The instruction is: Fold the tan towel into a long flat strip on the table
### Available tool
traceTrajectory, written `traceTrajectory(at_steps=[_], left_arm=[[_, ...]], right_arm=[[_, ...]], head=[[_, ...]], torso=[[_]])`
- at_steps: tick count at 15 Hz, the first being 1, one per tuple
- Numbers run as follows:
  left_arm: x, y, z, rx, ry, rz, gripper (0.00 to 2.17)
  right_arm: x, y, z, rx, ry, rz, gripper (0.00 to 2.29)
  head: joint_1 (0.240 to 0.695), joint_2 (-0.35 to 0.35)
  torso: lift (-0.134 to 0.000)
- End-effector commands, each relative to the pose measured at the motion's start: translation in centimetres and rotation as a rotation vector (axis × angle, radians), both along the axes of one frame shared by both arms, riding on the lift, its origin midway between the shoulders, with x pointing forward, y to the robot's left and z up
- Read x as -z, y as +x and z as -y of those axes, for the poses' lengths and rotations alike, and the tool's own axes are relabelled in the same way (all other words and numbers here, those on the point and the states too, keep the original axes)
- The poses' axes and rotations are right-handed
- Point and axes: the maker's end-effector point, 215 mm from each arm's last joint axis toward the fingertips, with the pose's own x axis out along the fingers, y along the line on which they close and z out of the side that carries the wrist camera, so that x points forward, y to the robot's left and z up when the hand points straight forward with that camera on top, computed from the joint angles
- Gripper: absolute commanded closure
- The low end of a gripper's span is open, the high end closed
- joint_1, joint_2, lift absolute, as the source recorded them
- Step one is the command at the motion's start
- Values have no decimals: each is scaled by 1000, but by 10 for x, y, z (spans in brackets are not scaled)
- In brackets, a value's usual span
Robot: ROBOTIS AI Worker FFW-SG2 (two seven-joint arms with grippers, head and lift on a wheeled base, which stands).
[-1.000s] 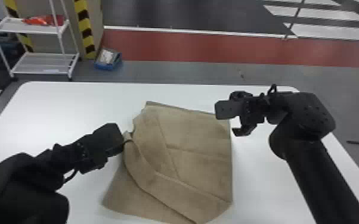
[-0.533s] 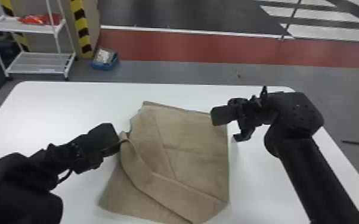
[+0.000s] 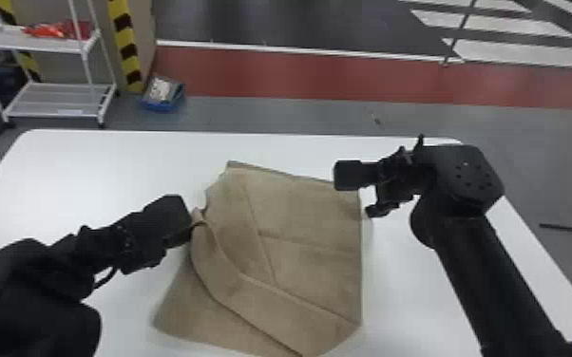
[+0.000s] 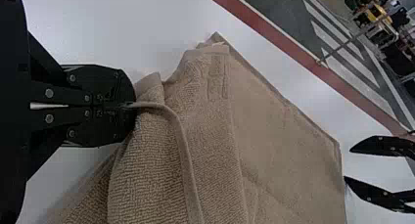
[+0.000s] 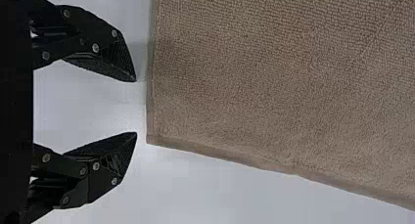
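The tan towel lies on the white table, with a raised fold running from its left edge toward its front right. At that left edge my left gripper is shut on the towel; in the left wrist view the left gripper pinches a thin hem of the towel. My right gripper is over the towel's far right corner. In the right wrist view the right gripper stands open, its two fingers apart beside the corner of the towel, with nothing between them.
Bare tabletop surrounds the towel on its left, far and right sides. Beyond the table stand a white shelf rack and a blue box on the floor.
In the head view everything has shifted slightly left. The right gripper has moved down a little, closer to the towel's far right corner. The left gripper keeps its hold.
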Motion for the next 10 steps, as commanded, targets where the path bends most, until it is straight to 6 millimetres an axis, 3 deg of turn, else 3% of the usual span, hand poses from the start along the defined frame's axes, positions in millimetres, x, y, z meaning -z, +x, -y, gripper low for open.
traceTrajectory(at_steps=[1, 4, 8, 10], left_arm=[[-1, 1, 1, 8, 0, 4, 2132], [-8, -1, 13, 59, -6, 24, 2132], [-12, -1, 22, 90, -14, 32, 2132], [-12, -2, 24, 100, -13, 33, 2132]], right_arm=[[-2, 3, -3, 16, 26, 13, 586], [-5, 8, -15, 12, 44, 33, 583], [4, 3, -15, 33, 38, 8, 593], [8, -2, -13, 45, 33, -18, 1085]], head=[[695, -151], [695, -149], [695, -151], [695, -154]], torso=[[-123], [-123], [-123], [-123]])
